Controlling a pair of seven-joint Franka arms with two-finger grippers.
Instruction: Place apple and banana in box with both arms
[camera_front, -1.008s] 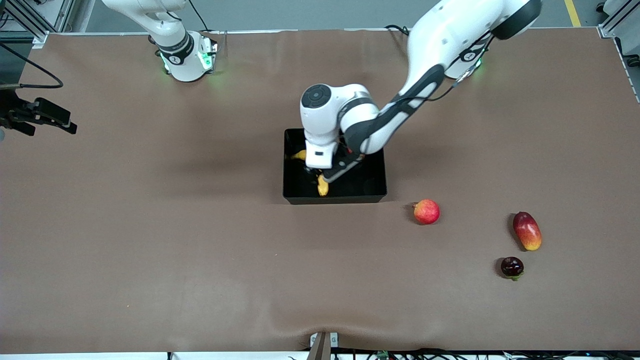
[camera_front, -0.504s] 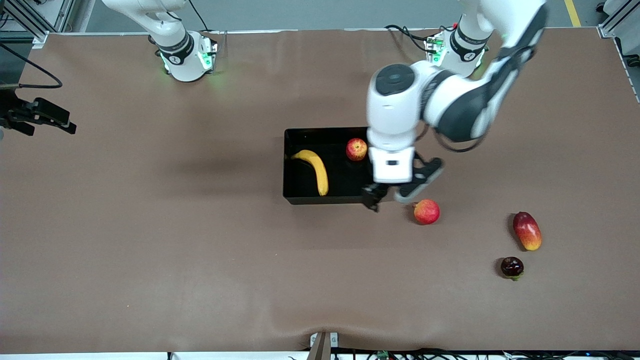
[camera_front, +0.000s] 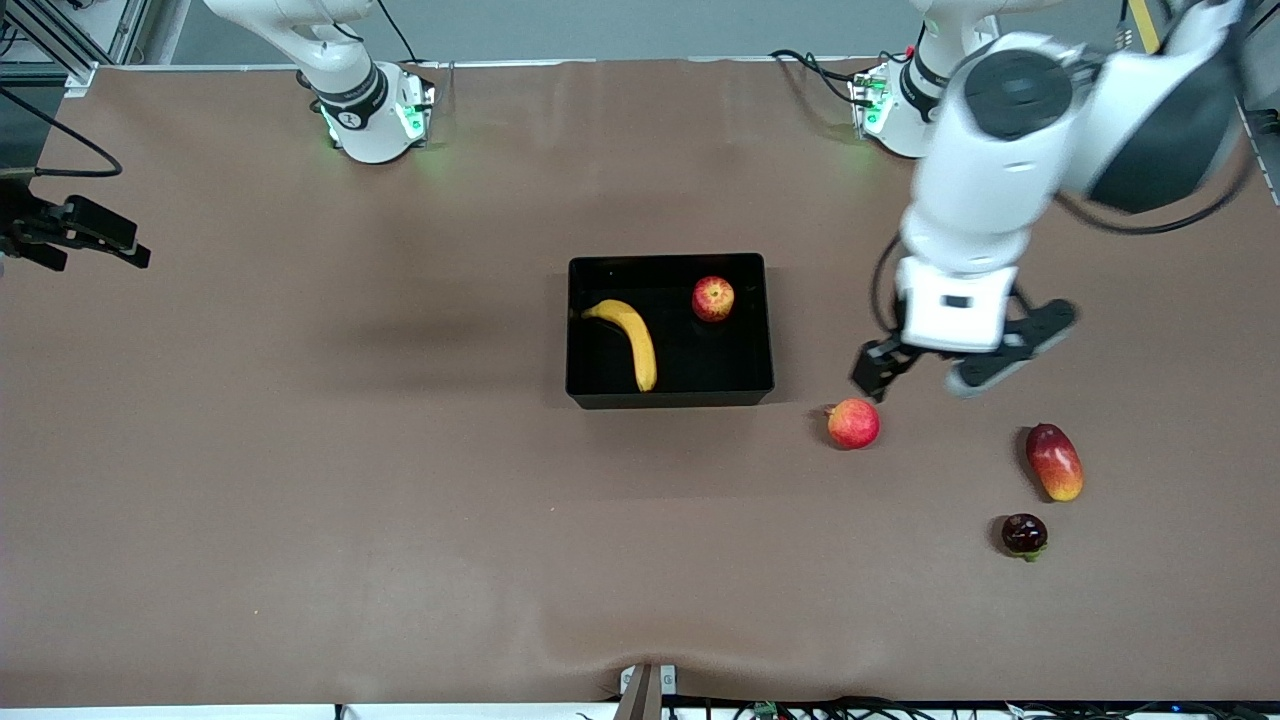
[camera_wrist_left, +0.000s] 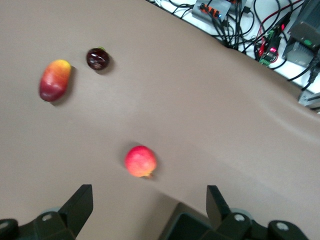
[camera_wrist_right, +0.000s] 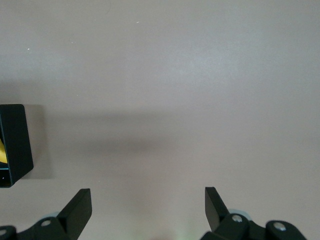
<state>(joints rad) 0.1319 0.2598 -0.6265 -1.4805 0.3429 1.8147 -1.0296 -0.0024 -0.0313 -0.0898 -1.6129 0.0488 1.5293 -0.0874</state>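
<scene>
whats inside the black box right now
The box holds two fruits, lying apart: a banana toward the right arm's end and an apple toward the left arm's end. Nothing covers them; the rest of the floor shows bare black.

The left gripper (camera_front: 915, 372) is swinging up and away from the box (camera_front: 769, 330) toward the left arm's end of the bench, now hanging empty and spread wide over bare bench, uncovering the banana (camera_front: 632, 338) and apple (camera_front: 713, 298) inside.
</scene>
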